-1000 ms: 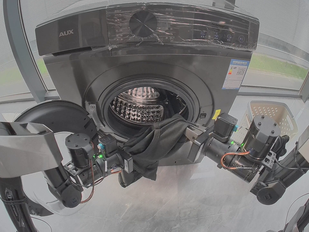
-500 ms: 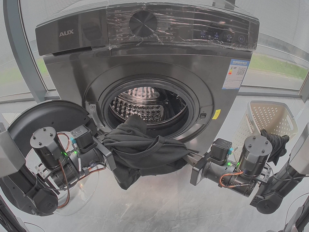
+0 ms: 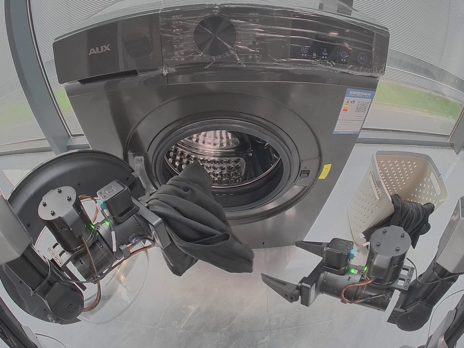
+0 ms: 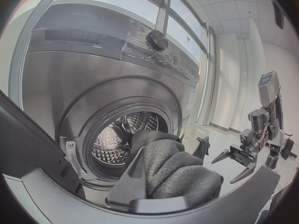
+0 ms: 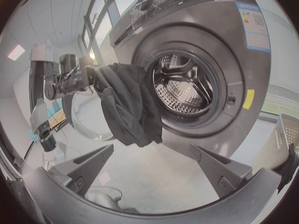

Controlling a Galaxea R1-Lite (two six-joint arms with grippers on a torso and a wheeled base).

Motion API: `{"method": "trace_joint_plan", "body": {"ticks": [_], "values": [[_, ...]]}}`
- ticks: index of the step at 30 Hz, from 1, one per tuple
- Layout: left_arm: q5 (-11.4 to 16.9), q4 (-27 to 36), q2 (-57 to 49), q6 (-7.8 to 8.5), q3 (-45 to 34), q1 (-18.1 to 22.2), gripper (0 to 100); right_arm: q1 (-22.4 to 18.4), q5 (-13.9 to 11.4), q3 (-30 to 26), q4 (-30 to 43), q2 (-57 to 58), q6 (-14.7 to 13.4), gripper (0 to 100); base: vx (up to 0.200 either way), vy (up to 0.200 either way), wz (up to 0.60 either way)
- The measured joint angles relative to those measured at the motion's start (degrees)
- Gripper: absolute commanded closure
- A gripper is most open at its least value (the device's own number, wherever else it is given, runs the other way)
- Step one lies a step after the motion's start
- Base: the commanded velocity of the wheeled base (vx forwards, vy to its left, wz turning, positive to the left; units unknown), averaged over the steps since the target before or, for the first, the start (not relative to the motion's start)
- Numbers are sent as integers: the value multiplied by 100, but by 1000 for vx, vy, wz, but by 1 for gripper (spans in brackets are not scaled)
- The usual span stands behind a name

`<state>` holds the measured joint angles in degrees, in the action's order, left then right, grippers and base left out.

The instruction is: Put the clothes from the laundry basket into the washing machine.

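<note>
Garment (image 3: 203, 223) now off right pincer (image 3: 279, 259)

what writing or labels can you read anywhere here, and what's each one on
Brand logo in pale letters on the washing machine, top-left panel: a brand name, left unquoted.
Blue label on its front: print too small to read.
Yellow sticker beside the door opening: nothing legible.
Control panel icons: too small.

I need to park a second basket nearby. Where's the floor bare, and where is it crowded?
Bare: the floor before the washing machine, between its open door and the open right tool. Crowded: the drum mouth's left side, where the dark garment hangs, and around the laundry basket.
</note>
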<state>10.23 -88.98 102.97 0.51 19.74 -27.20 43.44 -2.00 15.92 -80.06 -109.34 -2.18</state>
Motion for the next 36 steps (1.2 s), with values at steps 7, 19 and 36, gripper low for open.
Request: {"method": "trace_joint_plan", "body": {"ticks": [7, 19, 36], "values": [[-350, 0, -9, -69, 32, 5, 100, -322, -166, -774, -249, 335, 24, 0, 0, 0, 0], [-941, 2, -215, -117, -224, -11, 100, -824, 216, -695, -785, 126, -296, 0, 0, 0, 0], [-987, 0, -249, -171, -552, -45, 100, -857, 255, -625, -789, 162, -321, 0, 71, 0, 0]]}}
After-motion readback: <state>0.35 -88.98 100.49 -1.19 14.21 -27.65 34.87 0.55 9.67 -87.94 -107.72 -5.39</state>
